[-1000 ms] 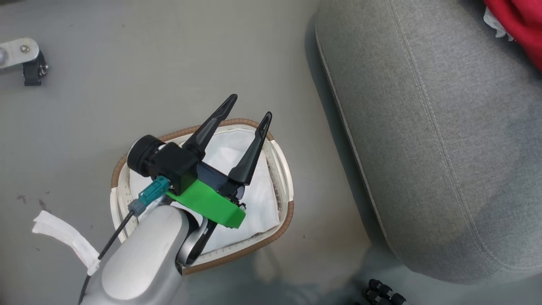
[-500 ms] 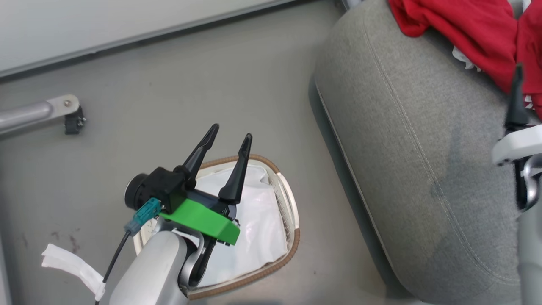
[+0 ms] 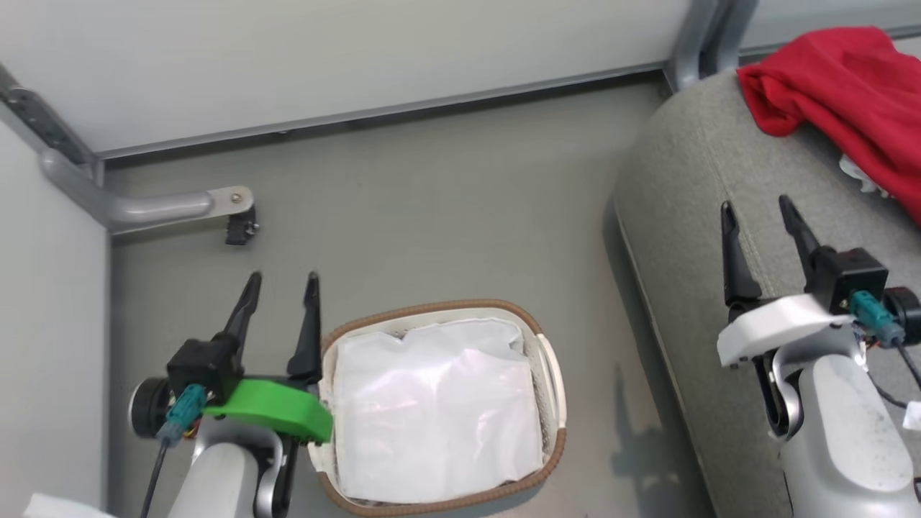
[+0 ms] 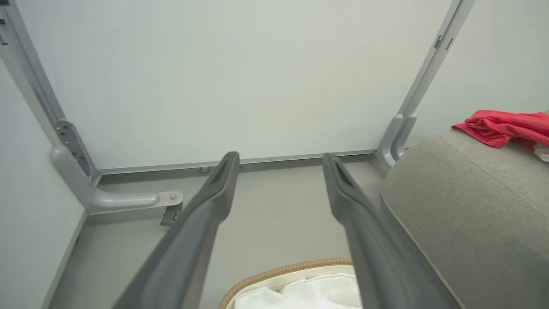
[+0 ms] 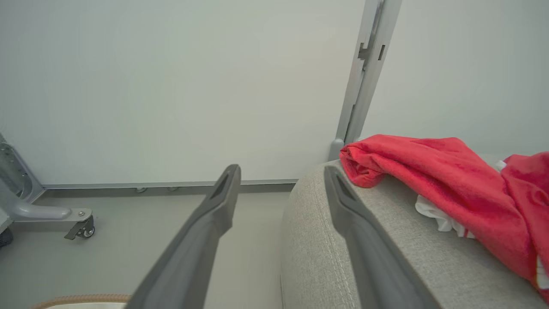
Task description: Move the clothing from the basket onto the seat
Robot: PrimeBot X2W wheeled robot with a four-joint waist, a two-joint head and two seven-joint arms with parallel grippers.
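Above the grey floor, the left claw stands open and empty beside the basket, the right claw likewise over the seat.

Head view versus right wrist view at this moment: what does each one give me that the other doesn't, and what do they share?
Head view: the inside of the basket, a bare white liner, and the open left end effector beside it. Right wrist view: the slotted upper part of the wall post behind the seat. Both: red clothing lying on the grey seat, the open right end effector, the basket's brown rim.
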